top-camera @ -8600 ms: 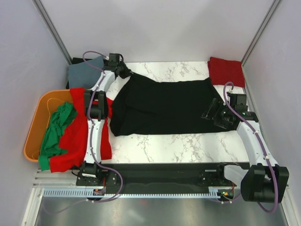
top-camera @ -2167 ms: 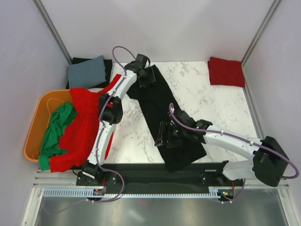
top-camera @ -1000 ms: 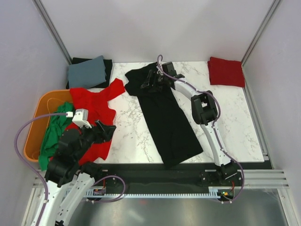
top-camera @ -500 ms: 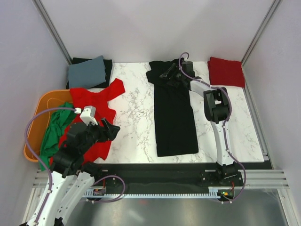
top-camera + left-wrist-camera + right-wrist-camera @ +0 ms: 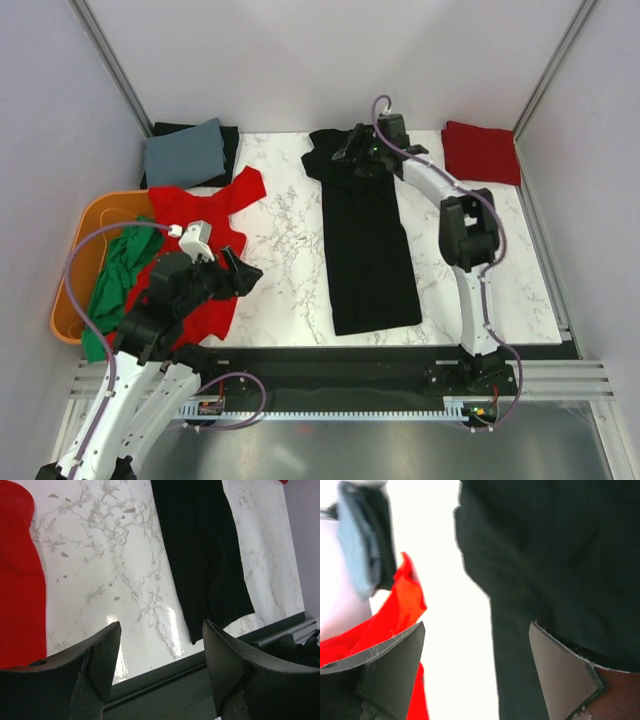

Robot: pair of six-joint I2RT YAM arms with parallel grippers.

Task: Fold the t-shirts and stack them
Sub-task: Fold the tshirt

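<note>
Snagging is your main worry. The right gripper (image 5: 477, 630) sits at the upper centre of the overhead frame, right over the collar end of the long, narrow, folded black cloth t-shirt (image 5: 368, 250). Its fingers are spread wide with nothing pinched between them, though I cannot tell whether the tips touch the cloth. If you lift off at a slant, a fingertip could catch a loose layer and drag the fold open.

That strip runs down the middle of the white marble-patterned table (image 5: 280, 200), with its lower hem close to the front edge. A careless pull towards the bottom of the frame could slide it off.

Your second risk is the left gripper (image 5: 161, 630). It hovers at the lower left, jaws apart and empty, just over the right border of the unfolded red cloth t-shirt (image 5: 215, 200). Drop straight down and you would likely grab red rather than black.

The right arm is stretched almost full length up the right side of the frame, bending leftward near the top. The left arm is raised and folded back, its wrist tipped towards the black strip.
</note>
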